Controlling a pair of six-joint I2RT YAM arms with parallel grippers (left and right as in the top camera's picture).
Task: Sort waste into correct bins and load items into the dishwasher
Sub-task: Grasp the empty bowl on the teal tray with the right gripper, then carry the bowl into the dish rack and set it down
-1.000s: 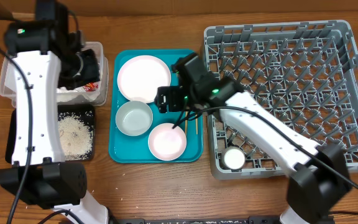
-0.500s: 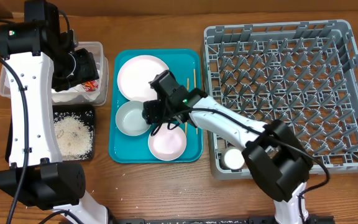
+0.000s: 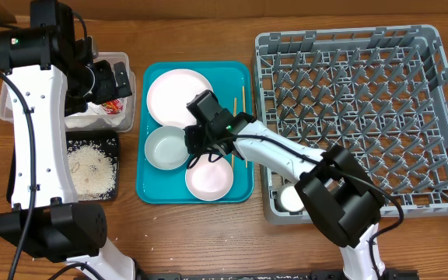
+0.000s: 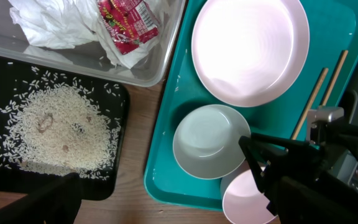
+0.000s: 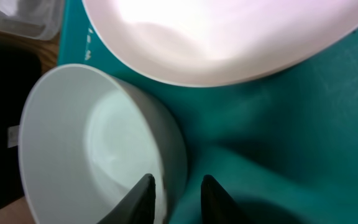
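Note:
My right gripper (image 3: 197, 141) (image 5: 178, 194) straddles the right rim of the grey-white bowl (image 3: 166, 148) (image 5: 92, 143) on the teal tray. One finger is inside and one outside, with the jaws narrowed onto the wall. My left gripper (image 3: 107, 83) (image 4: 179, 214) hangs wide open and empty above the clear tub (image 3: 6, 109) (image 4: 148, 78). In the tub lie the red-and-white wrapper (image 4: 128, 25) and crumpled napkins (image 4: 55, 25). Rice grains (image 3: 92, 165) cover the black tray (image 3: 117, 190). The plate (image 3: 179, 97), a white bowl (image 3: 208, 177) and chopsticks (image 4: 312, 99) are on the teal tray.
The teal tray (image 3: 148, 190) lies between the bins and the grey dish rack (image 3: 442, 155). A small white cup (image 3: 292, 199) sits in the rack's front left corner. The right arm reaches from the rack's front across the tray's right side.
The right arm swung left from the tray's right side to the grey-white bowl, and its jaws narrowed on the rim. The left jaws spread wide above the clear tub.

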